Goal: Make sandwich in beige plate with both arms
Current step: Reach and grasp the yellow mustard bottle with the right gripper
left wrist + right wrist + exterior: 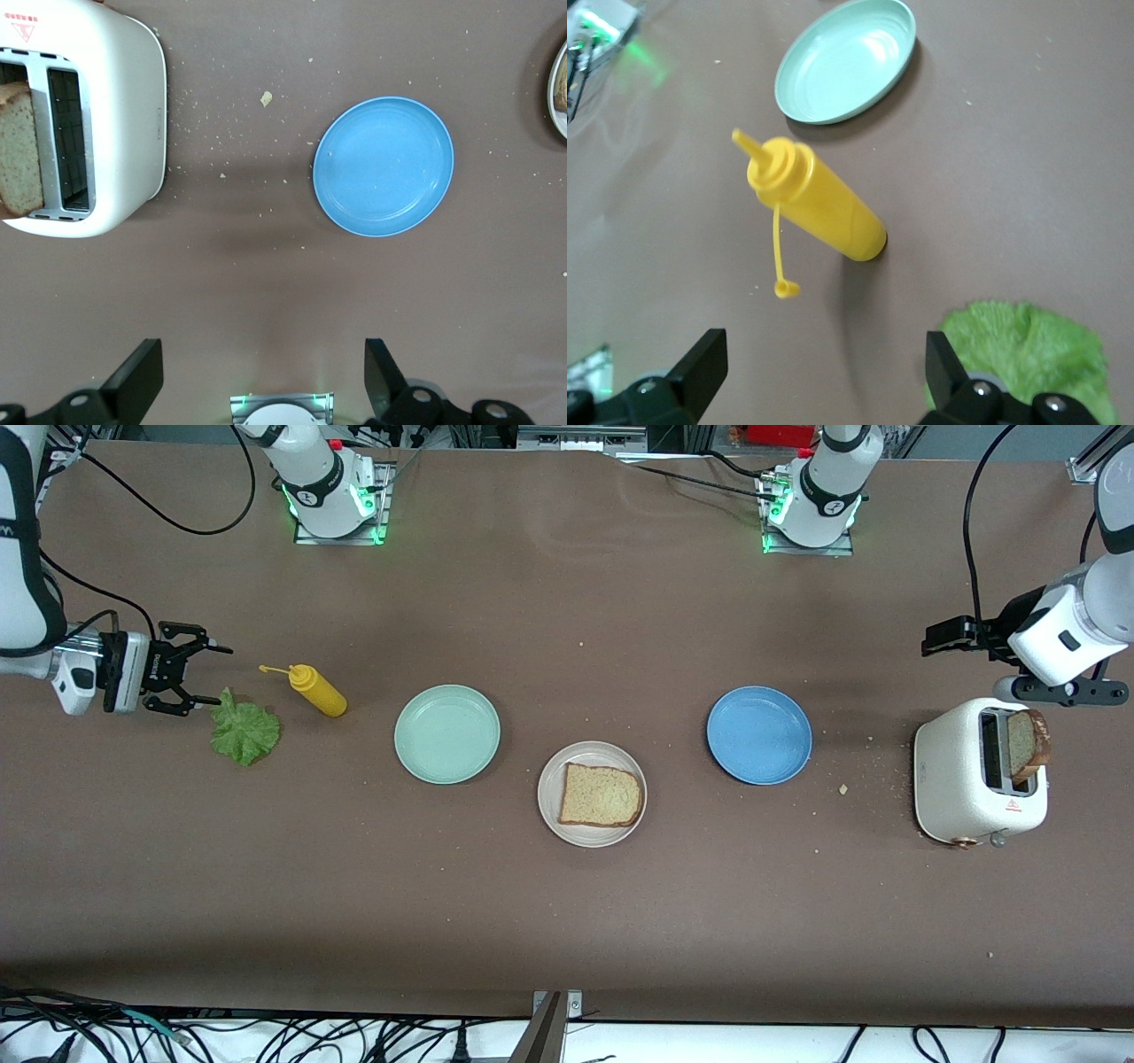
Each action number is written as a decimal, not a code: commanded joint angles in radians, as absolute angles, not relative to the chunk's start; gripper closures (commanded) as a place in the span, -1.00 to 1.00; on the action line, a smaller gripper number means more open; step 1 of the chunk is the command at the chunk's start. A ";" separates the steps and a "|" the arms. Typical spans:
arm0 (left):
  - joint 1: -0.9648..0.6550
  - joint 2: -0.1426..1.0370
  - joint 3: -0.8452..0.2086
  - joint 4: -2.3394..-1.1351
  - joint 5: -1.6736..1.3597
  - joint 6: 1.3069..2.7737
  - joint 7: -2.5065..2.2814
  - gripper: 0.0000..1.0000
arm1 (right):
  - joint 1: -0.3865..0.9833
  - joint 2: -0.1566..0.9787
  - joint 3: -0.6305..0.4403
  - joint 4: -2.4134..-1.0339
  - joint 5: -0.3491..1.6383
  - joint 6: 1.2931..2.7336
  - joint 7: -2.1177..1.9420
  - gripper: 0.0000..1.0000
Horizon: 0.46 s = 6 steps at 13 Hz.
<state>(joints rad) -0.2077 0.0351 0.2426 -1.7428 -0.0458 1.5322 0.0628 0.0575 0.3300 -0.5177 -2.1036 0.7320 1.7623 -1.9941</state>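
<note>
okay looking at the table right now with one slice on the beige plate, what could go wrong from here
1. The mustard bottle stands right beside the lettuce leaf; the open right gripper, up by the leaf, might knock it over when reaching down.
2. The second bread slice leans out of the toaster; the open left gripper above might crumble it or nudge the toaster.
3. The lettuce could slide off the bread slice on the beige plate once it is laid there.

A yellow squeeze bottle point(317, 690) stands on the brown table point(567, 921) toward the right arm's end, its cap hanging open on a strap. A mint-green plate point(447, 734) and a blue plate point(759, 735) lie well apart. A white toaster point(966, 784) sits at the left arm's end, crumbs point(843, 789) scattered beside it.
</note>
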 commanded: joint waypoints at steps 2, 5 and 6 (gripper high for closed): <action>-0.204 -0.035 0.227 -1.815 0.012 1.594 0.046 -1.00 | 0.002 0.461 -0.515 -2.108 0.906 1.715 -2.297 -0.98; -0.196 -0.038 0.227 -1.815 0.012 1.601 0.037 -1.00 | -0.021 0.524 -0.512 -2.152 1.015 1.677 -2.411 -0.98; -0.193 -0.040 0.227 -1.818 0.012 1.600 0.003 -1.00 | -0.021 0.550 -0.509 -2.161 1.072 1.640 -2.449 -0.98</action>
<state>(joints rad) -0.2059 -0.0088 0.2419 -1.7865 -0.0273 1.5821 0.0470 -0.0055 0.5224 -0.5178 -2.1413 0.9927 1.6867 -2.3710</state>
